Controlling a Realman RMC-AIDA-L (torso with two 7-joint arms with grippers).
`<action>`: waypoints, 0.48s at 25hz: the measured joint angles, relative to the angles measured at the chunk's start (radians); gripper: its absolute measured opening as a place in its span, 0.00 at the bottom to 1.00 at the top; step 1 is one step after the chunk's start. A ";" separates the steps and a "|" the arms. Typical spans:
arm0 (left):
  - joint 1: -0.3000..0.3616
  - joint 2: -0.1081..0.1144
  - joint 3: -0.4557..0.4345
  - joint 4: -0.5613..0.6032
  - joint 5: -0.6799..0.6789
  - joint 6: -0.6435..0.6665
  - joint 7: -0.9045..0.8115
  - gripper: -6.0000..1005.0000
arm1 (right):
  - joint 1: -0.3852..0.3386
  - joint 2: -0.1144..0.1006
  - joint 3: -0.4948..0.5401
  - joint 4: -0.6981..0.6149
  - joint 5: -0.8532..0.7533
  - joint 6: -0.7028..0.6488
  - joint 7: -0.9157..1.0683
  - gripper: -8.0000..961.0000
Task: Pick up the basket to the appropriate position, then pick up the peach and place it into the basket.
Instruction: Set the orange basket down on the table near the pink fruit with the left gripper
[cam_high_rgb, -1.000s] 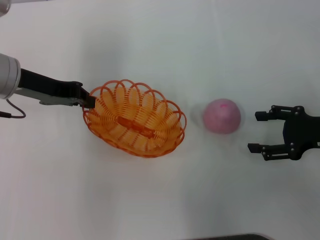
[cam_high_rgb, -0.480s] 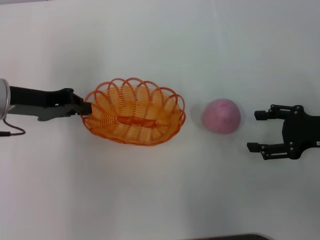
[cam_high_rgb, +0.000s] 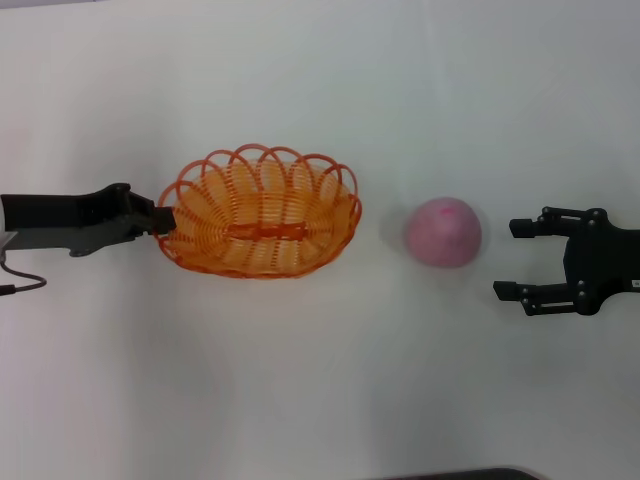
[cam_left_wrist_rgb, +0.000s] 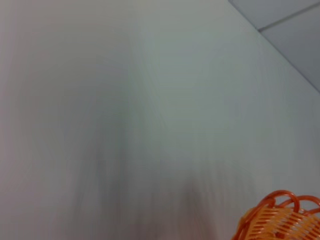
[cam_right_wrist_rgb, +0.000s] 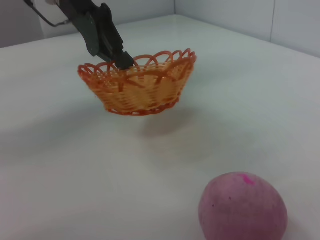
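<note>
A bare test space such as a lab: a plain white desk (cam_high_rgb: 320, 400) fills the head view, and the right wrist view shows pale panelled walls (cam_right_wrist_rgb: 300, 25) rising straight behind the desk's far edge.

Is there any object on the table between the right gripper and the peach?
No, nothing visible stands between them. The right gripper, jaws open, faces the peach across bare table. The basket, held at its rim by the left gripper, is beyond the peach.
</note>
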 joint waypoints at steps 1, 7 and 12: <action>0.006 0.000 0.006 0.000 -0.002 -0.012 0.001 0.04 | 0.000 0.000 0.000 0.000 0.000 0.001 0.002 0.91; 0.030 0.000 0.053 0.002 -0.021 -0.058 0.002 0.04 | 0.000 0.001 0.000 0.000 0.002 0.001 0.004 0.90; 0.032 0.000 0.107 0.001 -0.042 -0.078 -0.003 0.04 | 0.000 0.001 0.001 0.000 0.003 0.001 0.004 0.90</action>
